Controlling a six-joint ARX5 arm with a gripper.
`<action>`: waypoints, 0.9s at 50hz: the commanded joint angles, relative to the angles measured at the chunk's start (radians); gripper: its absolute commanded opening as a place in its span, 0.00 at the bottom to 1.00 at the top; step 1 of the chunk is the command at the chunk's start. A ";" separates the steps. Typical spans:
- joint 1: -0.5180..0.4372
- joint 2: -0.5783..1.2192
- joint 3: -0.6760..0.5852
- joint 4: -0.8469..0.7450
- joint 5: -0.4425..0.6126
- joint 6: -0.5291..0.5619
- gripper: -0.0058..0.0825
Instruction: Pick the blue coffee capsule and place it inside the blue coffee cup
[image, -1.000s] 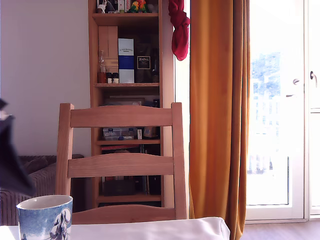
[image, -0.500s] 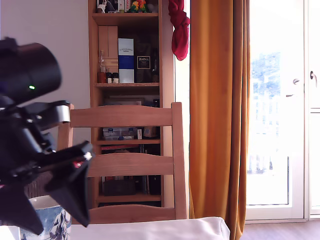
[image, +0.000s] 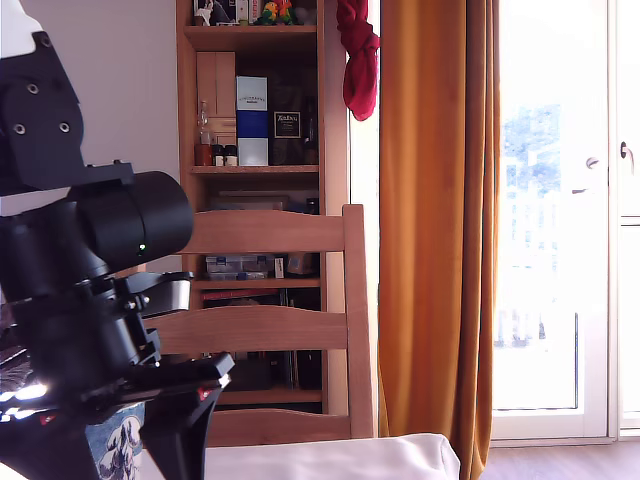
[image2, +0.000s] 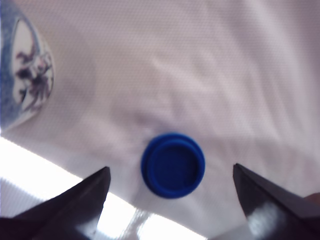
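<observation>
On the bookshelf (image: 255, 150) behind the wooden chair (image: 300, 330) stand a white-and-blue box (image: 252, 122) and a dark box (image: 288, 128) with a pale label; printing shows on both, but it is too small and soft to read. Small bottles (image: 215, 150) sit beside them on the same shelf, and a red cloth (image: 358, 60) hangs by the orange curtain (image: 435, 220).

At the exterior view's left the black arm (image: 90, 300) fills the foreground, its round motor housing carrying a small green light, the body angled down toward the white-clothed surface (image: 330, 458). The gripper (image2: 171, 187) is spread wide: in the wrist view its two dark fingers (image2: 75, 200) stand far apart, one on either side of the blue coffee capsule (image2: 173, 164), with clear cloth showing between each tip and the capsule, so nothing is gripped.

That capsule lies on the white cloth with a round face toward the camera, a raised ring around a flat centre, lying in the gap between the fingers. The blue coffee cup (image2: 22, 75) stands apart from it at the edge of the wrist view, showing its blue-and-white mottled side with dark branch-like markings. In the exterior view only a patch of the cup's print shows low behind the arm. Its inside cannot be seen in either view.
</observation>
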 joint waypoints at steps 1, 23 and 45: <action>-0.009 0.027 0.019 0.001 0.000 0.004 0.88; -0.012 0.066 0.038 -0.021 0.010 -0.005 0.76; -0.012 0.066 0.038 -0.027 0.021 -0.028 0.26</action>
